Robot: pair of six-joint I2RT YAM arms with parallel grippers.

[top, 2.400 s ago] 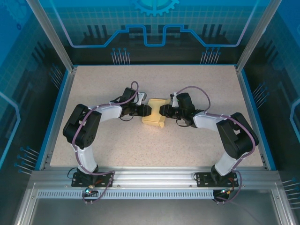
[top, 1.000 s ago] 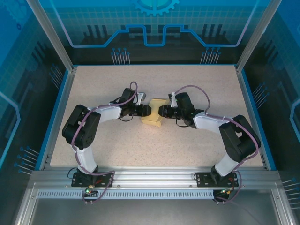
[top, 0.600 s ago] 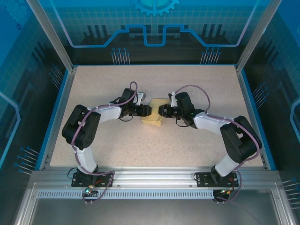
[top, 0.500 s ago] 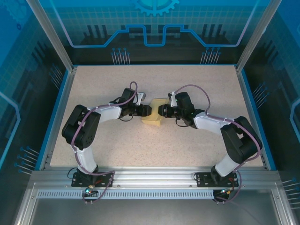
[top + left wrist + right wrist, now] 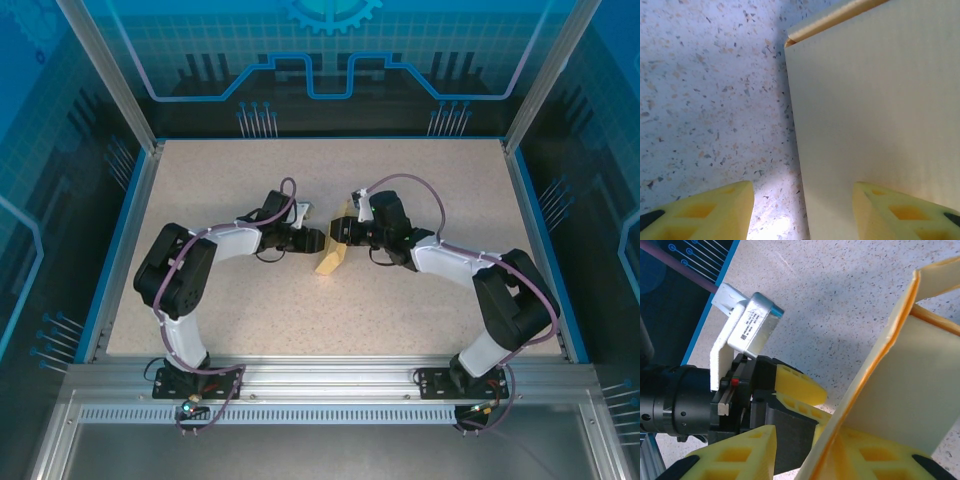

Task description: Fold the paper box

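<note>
The right claw (image 5: 807, 442) pinches the paper box (image 5: 332, 252), tipped up on edge in the middle of the table (image 5: 250, 180), so, I think, the left claw (image 5: 802, 192), open beside it, can push a side.

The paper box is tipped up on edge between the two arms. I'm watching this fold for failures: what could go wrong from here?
1. The paper box is tilted up, pinched by the right fingers on one thin panel; it could slip out or that panel could crease wrongly.
2. The left gripper is open with the panel's edge in its gap; closing here might catch only the edge and bend it, or push the box over.
</note>
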